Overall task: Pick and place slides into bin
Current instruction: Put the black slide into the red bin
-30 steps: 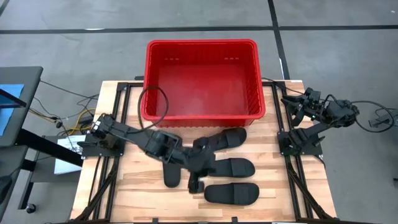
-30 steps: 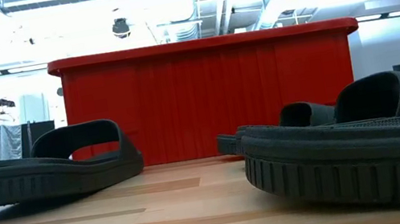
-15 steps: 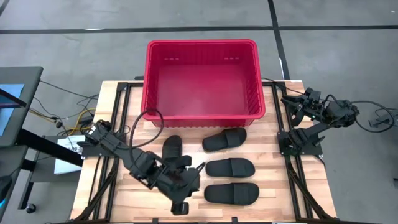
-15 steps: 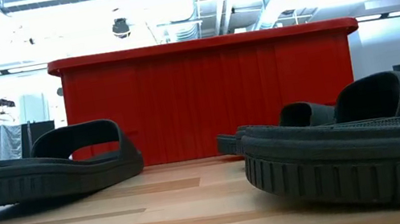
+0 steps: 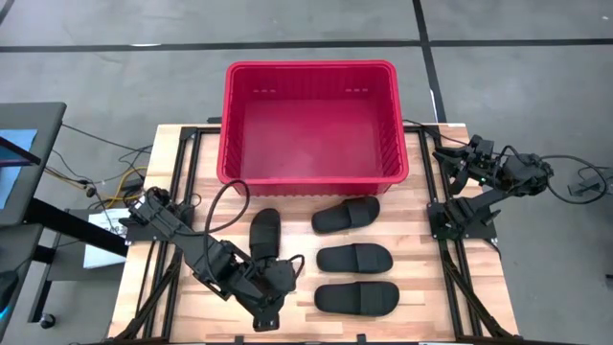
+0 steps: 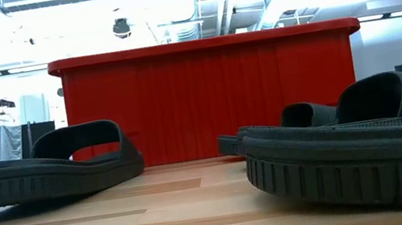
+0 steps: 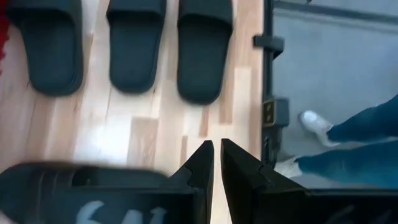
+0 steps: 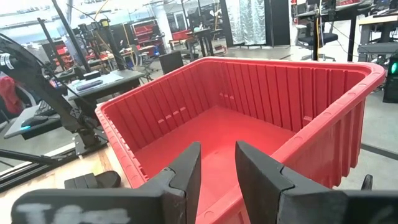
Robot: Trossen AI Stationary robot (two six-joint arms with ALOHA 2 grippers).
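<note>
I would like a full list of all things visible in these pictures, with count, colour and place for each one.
Matte black slide sandals: four, black, on the wooden table in front of the bin; three lie in a column, one apart toward the left arm.
Large rectangular red plastic bin: one, bright red, at the table's far edge, nothing inside.
Light wooden table: one, pale wood.
Person's legs: blue trousers, white shoes, on the floor beside the table.
Left pincer: black, nearly shut, empty, over the table's near edge.
Right pincer: black, open, over the table's right side, facing the bin.

A light wooden table (image 5: 192, 297) carries the red bin (image 5: 311, 174) and four black slides (image 5: 356, 299).
</note>
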